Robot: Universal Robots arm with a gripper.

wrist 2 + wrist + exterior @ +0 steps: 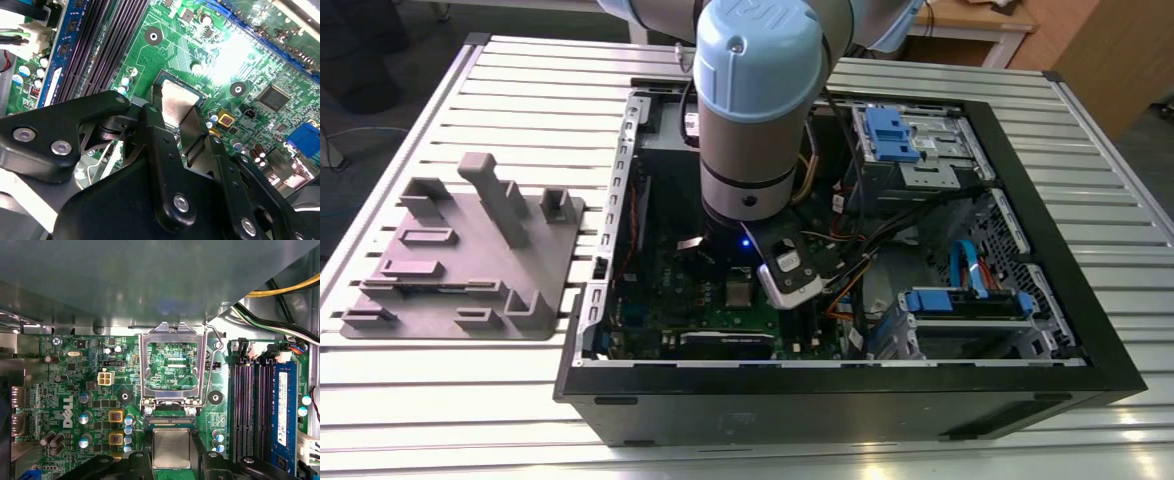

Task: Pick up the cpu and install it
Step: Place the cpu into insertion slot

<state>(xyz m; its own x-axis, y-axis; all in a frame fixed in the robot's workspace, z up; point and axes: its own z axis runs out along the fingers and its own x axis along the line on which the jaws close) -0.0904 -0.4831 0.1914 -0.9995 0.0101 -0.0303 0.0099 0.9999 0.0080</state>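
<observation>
The cpu (171, 446), a small silvery square chip, lies flat in or just over the socket on the green circuit board (90, 390). My gripper (174, 460) comes straight down over it, with a black finger (140, 462) at each side of the chip. The second wrist view has the cpu (180, 97) between the fingers (155, 130), but my gripper (176, 114) is still part open. Just beyond the chip, the hollow metal socket frame (172, 331) stands flipped up and open. In the exterior view my arm (747, 130) reaches down into the computer case (1067, 300).
Dark memory slots (250, 410) and a blue module run beside the socket. Cable bundles (280, 325) hang near the case wall. Capacitors (85, 417) stand on the board close by. A grey plastic tray (454, 270) with upright blocks sits on the slatted table at the exterior view's left.
</observation>
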